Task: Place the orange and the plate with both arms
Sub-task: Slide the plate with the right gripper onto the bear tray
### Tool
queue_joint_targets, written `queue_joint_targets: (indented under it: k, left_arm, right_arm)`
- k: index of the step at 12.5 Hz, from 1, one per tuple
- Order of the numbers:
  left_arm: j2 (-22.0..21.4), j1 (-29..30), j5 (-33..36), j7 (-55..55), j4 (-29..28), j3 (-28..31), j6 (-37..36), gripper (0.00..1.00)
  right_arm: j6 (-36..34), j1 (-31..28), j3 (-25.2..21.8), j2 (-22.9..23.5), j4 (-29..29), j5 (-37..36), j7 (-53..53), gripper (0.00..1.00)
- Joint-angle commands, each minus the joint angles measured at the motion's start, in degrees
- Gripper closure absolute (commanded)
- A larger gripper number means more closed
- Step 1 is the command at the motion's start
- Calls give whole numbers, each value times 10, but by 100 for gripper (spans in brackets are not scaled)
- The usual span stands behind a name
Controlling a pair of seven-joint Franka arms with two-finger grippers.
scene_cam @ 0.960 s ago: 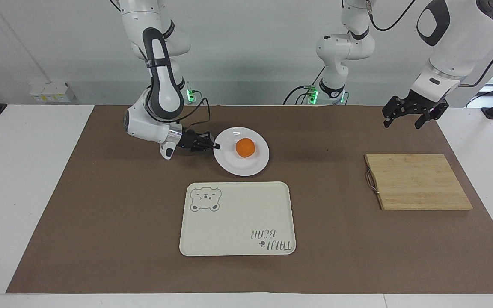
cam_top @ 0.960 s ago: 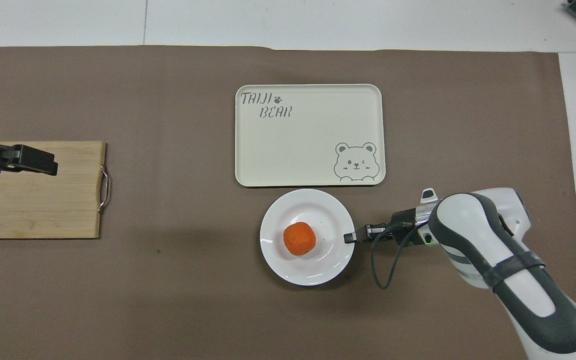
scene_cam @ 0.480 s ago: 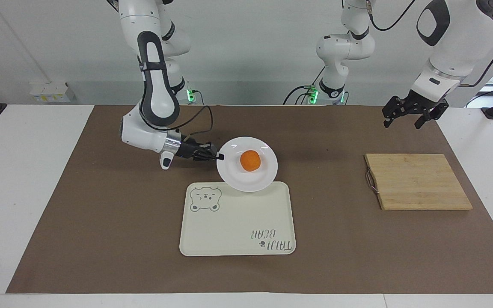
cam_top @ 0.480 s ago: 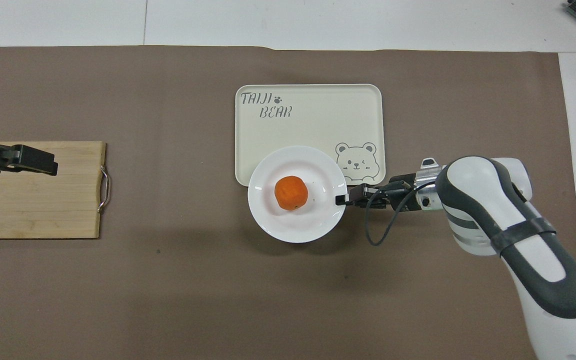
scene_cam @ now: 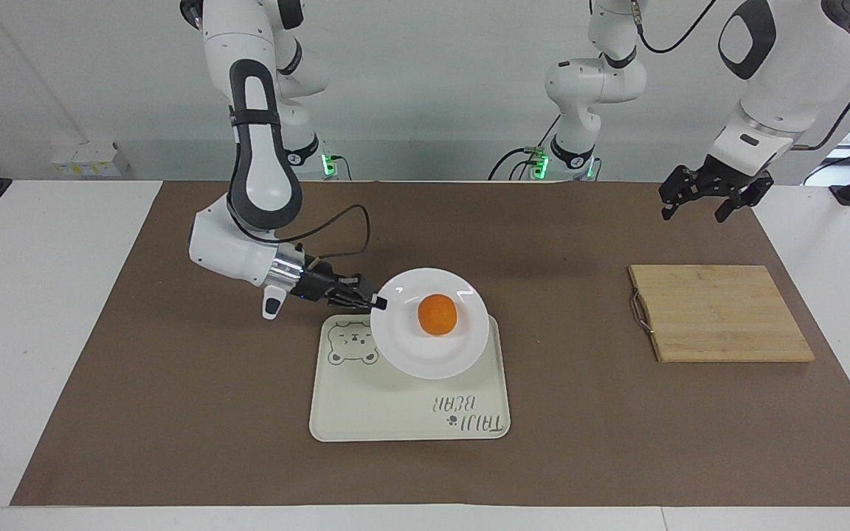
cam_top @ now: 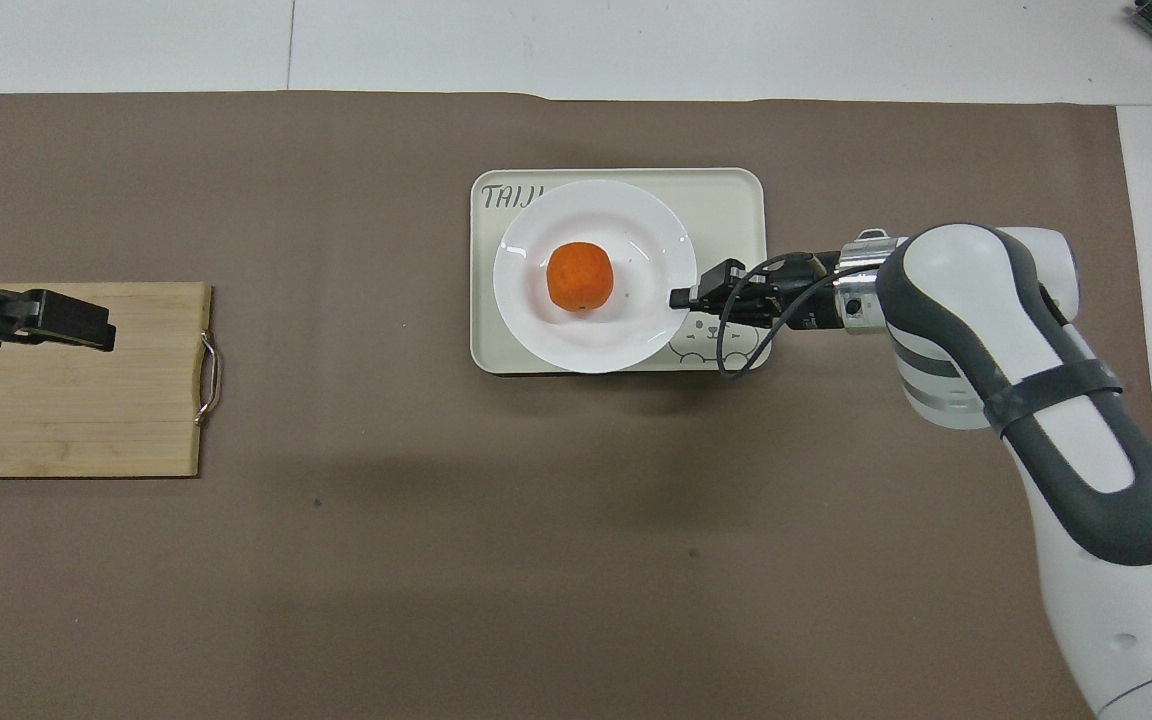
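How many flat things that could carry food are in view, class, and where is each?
3: plate held over the tray by the right gripper; tray mid-table; wooden board toward the left arm's end.

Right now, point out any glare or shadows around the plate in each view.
Facing view: small bright glints on the white plate rim near the orange. Overhead view: a dark shadow strip under the plate's edge nearest the robots, along the bear tray; faint highlights on the rim.

- The right gripper [scene_cam: 375, 302] pinches the rim of the plate [scene_cam: 403, 350], holding it over the tray [scene_cam: 395, 417].
- The orange [scene_cam: 437, 314] sits in the plate's well.
- The left gripper [scene_cam: 713, 198] hangs with fingers spread, near the cutting board [scene_cam: 720, 313].
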Motion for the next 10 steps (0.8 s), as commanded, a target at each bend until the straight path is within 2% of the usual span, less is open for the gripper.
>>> queue_joint_targets:
  k: [1,4,6,10]
  left_arm:
    - [-12,7,8,7,-16,-4,12,0]
    - [-12,7,8,7,-16,-4,12,0]
    - [-12,7,8,7,-16,-3,12,0]
    - [-12,6,8,7,-16,-3,12,0]
  right_arm:
    - [13,-7,4,48,52,14,19,100]
    - [23,-8,2,53,57,11,13,100]
    - [18,-34,3,75,54,17,-52,100]
    - [25,-27,4,77,30,28,-68,100]
